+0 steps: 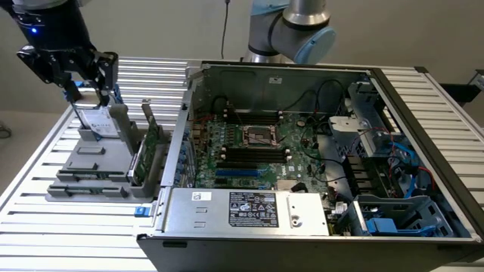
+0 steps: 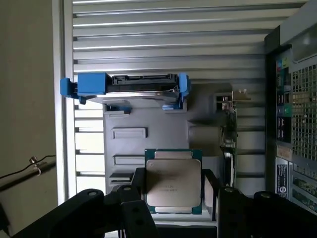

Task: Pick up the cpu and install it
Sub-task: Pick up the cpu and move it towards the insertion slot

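Slatted table (image 1: 76,226) below; tool (image 1: 89,89) grips one cpu (image 2: 173,181).

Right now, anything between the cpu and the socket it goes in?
The cpu is gripped in the end effector, above the gray holder. Between it and the motherboard socket stand the upright card in the holder and the case's side wall. Nothing visible covers the socket.

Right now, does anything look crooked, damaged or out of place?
Nothing stands out. The cpu sits square in the end effector, and the hard drive stands upright in its gray holder.
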